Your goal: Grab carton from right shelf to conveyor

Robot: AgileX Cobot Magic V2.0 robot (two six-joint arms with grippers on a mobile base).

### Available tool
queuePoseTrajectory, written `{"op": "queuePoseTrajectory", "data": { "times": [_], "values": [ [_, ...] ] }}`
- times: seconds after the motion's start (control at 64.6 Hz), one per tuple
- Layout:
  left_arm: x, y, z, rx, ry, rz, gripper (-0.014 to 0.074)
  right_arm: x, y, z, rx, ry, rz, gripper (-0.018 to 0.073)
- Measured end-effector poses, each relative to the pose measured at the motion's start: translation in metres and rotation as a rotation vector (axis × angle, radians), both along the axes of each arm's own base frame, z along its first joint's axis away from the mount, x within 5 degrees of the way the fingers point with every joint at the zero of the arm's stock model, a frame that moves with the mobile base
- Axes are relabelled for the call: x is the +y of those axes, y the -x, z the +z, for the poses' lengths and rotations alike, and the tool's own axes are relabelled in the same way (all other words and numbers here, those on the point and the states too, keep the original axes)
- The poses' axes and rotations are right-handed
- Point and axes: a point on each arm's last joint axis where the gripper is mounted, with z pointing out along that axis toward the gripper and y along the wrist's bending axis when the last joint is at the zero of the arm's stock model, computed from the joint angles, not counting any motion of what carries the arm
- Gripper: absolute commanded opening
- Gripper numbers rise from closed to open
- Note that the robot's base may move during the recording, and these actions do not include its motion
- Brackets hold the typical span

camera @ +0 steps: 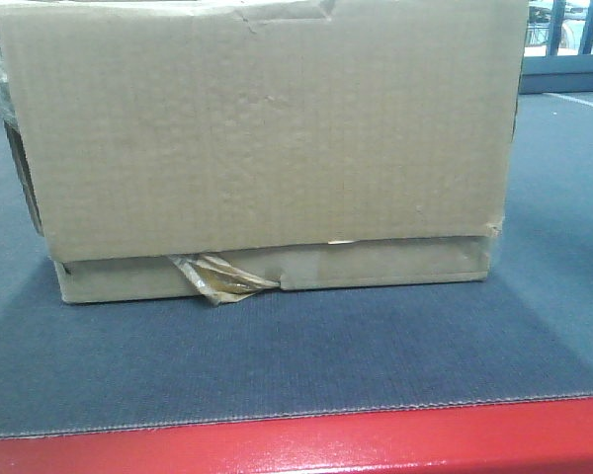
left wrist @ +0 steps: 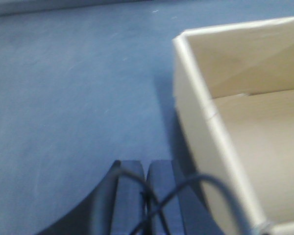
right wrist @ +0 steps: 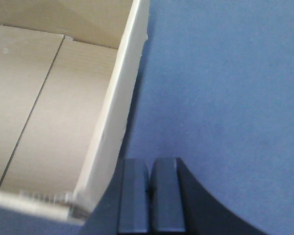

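The brown carton (camera: pixel 262 138) stands on the dark grey conveyor (camera: pixel 306 346), with a tuft of amber tape (camera: pixel 217 276) at its lower front. From above, its open top shows in both wrist views: carton (left wrist: pixel 245 122) to the right of my left gripper (left wrist: pixel 146 165), and carton (right wrist: pixel 54 107) to the left of my right gripper (right wrist: pixel 151 162). Both grippers are shut on nothing, hovering over the belt just outside the carton's side walls. The right shelf is out of view.
The conveyor's red border strip (camera: pixel 306 439) runs along the near edge. Grey belt (left wrist: pixel 73 98) extends left of the carton and belt (right wrist: pixel 225 88) extends to its right. A black cable (left wrist: pixel 186 191) loops across the left gripper's fingers.
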Motion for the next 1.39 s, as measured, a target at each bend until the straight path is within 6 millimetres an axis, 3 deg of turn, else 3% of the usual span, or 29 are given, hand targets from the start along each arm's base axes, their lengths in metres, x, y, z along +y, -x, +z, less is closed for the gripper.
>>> {"op": "queuePoseTrajectory", "data": {
  "times": [0.248, 0.48, 0.666, 0.821, 1.393],
  "values": [
    [0.004, 0.046, -0.067, -0.111, 0.026, -0.048, -0.0007, -0.017, 0.046, -0.040, -0.146, -0.068, 0.006, -0.0057],
    [0.007, 0.091, -0.099, -0.320, 0.061, -0.096, -0.0007, -0.034, 0.093, -0.077, -0.323, -0.139, 0.020, -0.0057],
    [0.010, 0.117, -0.104, -0.442, 0.075, -0.105, -0.0007, -0.048, 0.129, -0.087, -0.502, -0.206, 0.028, -0.0057],
    [0.011, 0.124, -0.102, -0.482, 0.078, -0.107, -0.0007, -0.055, 0.146, -0.084, -0.594, -0.241, 0.029, -0.0057],
    [0.011, 0.124, -0.101, -0.485, 0.082, -0.108, -0.0007, -0.055, 0.149, -0.083, -0.614, -0.248, 0.030, -0.0057]
  ]
}}
